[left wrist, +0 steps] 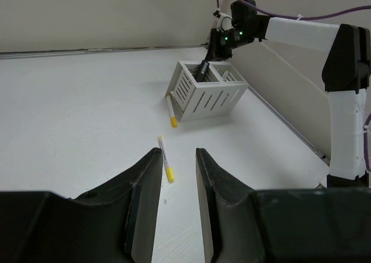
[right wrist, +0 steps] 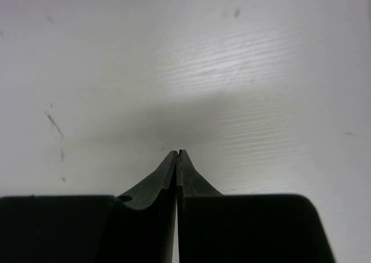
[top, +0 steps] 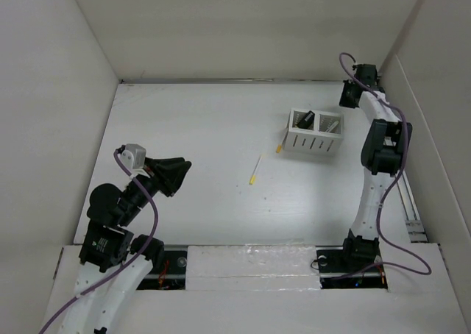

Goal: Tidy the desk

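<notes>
The desk [top: 191, 128] is a wide white tabletop. On it stands a white slotted pen holder [top: 315, 133] with a dark item in the left compartment. A white pen with a yellow cap [top: 255, 171] lies loose in the middle of the desk. A second yellow-tipped pen [top: 282, 144] rests against the holder's left side. My left gripper [left wrist: 177, 153] hovers low at the near left, open and with nothing in it, and the loose pen [left wrist: 165, 159] lies well past its fingertips. My right gripper [right wrist: 177, 153] is shut on nothing, raised behind the holder's right end [top: 347, 97].
Tall white wall panels enclose the desk on the left, back and right. A thin metal rail [top: 408, 201] runs along the right edge beside the right arm. The right arm [left wrist: 342, 83] stands upright at the right of the left wrist view.
</notes>
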